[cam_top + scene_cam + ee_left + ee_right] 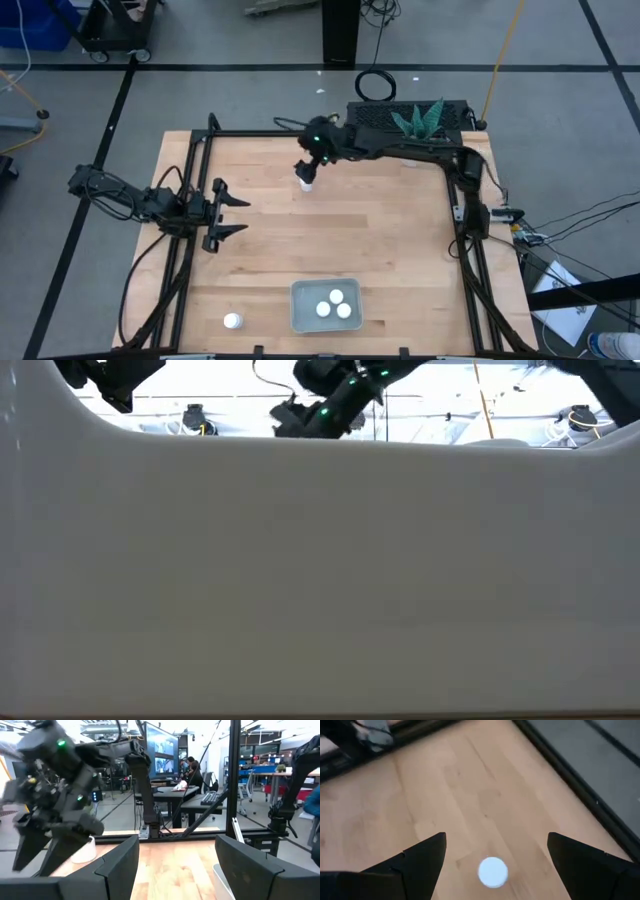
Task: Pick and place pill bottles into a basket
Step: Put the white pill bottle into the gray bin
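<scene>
A white pill bottle (306, 184) stands upright on its base on the wooden table at the far middle. My right gripper (307, 172) hangs over it, pointing down and open. In the right wrist view, the bottle's round cap (493, 871) shows between the two spread fingers, apart from both. The pale grey-blue basket (300, 318) sits near the front edge and holds three bottles (335, 303). Another bottle (232, 321) stands on the table left of the basket. My left gripper (246, 214) waits at the table's left, open and empty.
A plant (420, 120) stands in front of a dark box at the far right. A black frame (455, 215) runs round the table. In the low view, the basket's wall (320, 580) blocks nearly everything. Bare wood lies between the far bottle and the basket.
</scene>
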You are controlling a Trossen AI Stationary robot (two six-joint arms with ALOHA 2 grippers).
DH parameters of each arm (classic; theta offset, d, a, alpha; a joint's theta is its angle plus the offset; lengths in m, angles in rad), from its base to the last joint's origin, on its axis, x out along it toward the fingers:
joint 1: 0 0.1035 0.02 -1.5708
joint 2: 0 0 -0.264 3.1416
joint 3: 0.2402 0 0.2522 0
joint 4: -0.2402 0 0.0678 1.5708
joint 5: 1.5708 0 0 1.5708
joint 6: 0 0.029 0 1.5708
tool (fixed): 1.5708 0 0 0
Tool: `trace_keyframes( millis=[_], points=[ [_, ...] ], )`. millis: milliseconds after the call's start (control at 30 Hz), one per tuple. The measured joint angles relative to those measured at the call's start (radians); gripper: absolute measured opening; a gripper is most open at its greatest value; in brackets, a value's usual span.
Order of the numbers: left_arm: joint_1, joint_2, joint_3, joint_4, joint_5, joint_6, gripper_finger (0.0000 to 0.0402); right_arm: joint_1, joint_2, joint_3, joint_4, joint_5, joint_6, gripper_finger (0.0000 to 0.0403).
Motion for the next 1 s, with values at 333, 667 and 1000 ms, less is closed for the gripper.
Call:
trace_keyframes(
  millis=[333, 667, 1000],
  points=[
    [0.000, 0.000, 0.000, -0.009, 0.001, -0.005, 0.0269, 0.009, 0.130, 0.064, -0.094, -0.035, -0.099, 0.0342],
    [0.000, 0.000, 0.000, -0.012, 0.001, 0.000, 0.0269, 0.021, 0.153, 0.050, -0.060, -0.068, -0.086, 0.0340],
    [0.000, 0.000, 0.000, -0.006, 0.001, 0.000, 0.0269, 0.033, 0.157, -0.020, -0.046, 0.008, -0.105, 0.0340]
  ],
)
